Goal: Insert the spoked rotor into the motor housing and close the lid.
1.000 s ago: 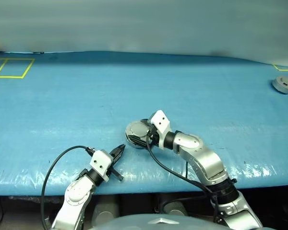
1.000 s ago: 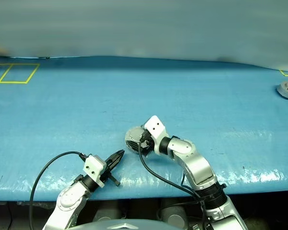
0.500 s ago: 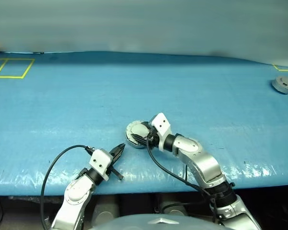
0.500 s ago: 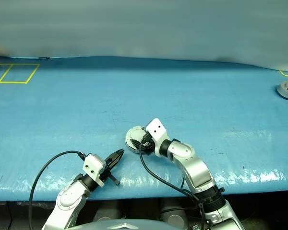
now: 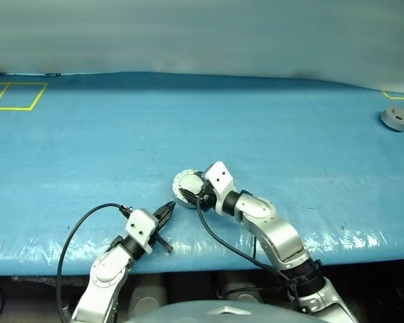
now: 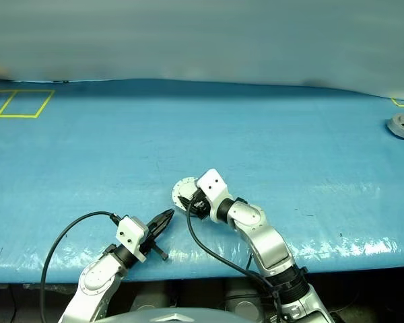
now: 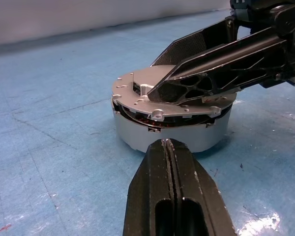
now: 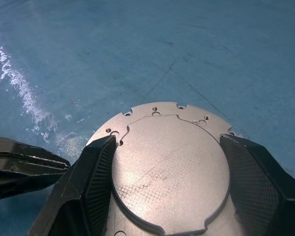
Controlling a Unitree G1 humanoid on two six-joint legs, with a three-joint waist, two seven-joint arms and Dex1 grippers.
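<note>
I see the motor housing (image 7: 172,129) sitting flat on the blue table cover (image 5: 87,134), near the front edge and roughly in the middle, its round axis pointing straight up. The lid (image 8: 169,162) lies down over it, plain grey face upward, and from the left wrist view a thin gap at the near side lets copper windings show under the lid's rim, so it is not quite flush there.

My right gripper (image 8: 169,191) reaches in from the right with the forearm bent across toward the left, pointing left, a little forward and slightly downward. Its two black fingers (image 8: 91,187) stand wide apart over the lid, one on each side of the raised middle; I cannot tell whether they press on it or grip it.

My left gripper (image 5: 165,212) sits just beside the housing on its near left side, level and aimed forward and to the right at the housing's wall. Its jaws are fully closed together, with nothing between them.

A second small grey round part (image 5: 398,118) rests well apart at the far right
</note>
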